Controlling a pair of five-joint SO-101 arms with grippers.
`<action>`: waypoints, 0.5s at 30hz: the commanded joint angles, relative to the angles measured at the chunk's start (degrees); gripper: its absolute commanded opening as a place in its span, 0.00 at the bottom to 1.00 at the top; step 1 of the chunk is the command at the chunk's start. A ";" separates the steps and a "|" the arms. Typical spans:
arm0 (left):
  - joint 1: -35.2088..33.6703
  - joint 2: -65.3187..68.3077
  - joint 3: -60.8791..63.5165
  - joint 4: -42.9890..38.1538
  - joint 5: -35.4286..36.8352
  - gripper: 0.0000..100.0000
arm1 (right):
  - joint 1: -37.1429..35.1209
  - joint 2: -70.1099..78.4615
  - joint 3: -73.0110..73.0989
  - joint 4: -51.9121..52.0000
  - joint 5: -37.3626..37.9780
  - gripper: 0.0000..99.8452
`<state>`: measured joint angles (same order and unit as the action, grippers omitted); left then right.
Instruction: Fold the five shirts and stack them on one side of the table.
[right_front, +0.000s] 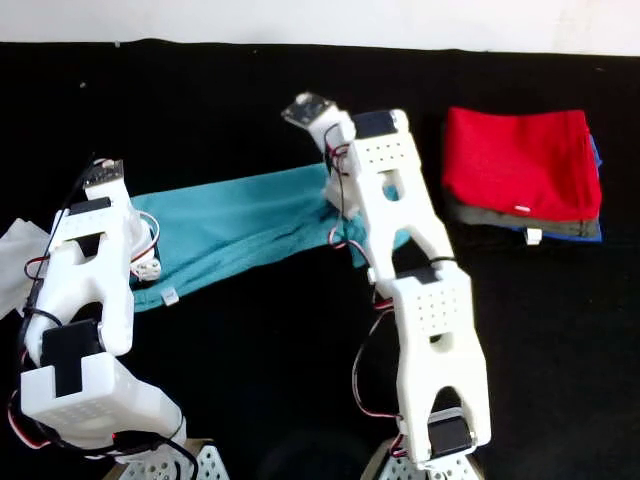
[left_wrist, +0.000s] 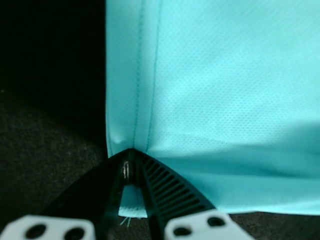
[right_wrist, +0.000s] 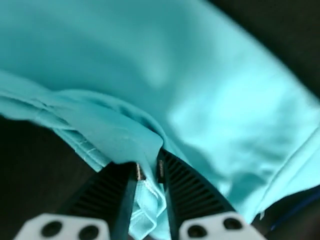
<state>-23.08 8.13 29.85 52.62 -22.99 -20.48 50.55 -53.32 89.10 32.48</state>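
A teal shirt (right_front: 235, 225) lies stretched into a long band across the black table (right_front: 250, 380), held between both arms. My left gripper (right_front: 136, 212) is at the band's left end. In the left wrist view it (left_wrist: 131, 164) is shut on the hemmed corner of the teal shirt (left_wrist: 225, 100). My right gripper (right_front: 333, 205) is at the band's right end. The right wrist view shows it (right_wrist: 149, 170) shut on a bunched fold of the teal shirt (right_wrist: 175, 75). At the right side of the table is a stack with a folded red shirt (right_front: 520, 160) on top.
Under the red shirt lie a folded grey shirt (right_front: 500, 220) and a blue one (right_front: 596, 232). A white cloth (right_front: 18, 262) lies at the table's left edge, partly behind the left arm. The table's far edge meets a white wall.
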 joint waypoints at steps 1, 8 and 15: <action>0.04 0.57 0.13 -2.02 0.18 0.01 | 1.27 3.03 -10.07 -0.84 -4.57 0.16; 0.04 0.57 0.13 -2.02 0.18 0.01 | 3.12 6.55 -22.64 -0.75 -14.33 0.23; 0.04 0.57 0.13 -2.02 0.18 0.01 | 3.30 6.37 -30.11 11.91 -14.68 0.23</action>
<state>-23.08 8.13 29.85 52.62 -22.99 -17.23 57.76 -78.90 95.16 18.33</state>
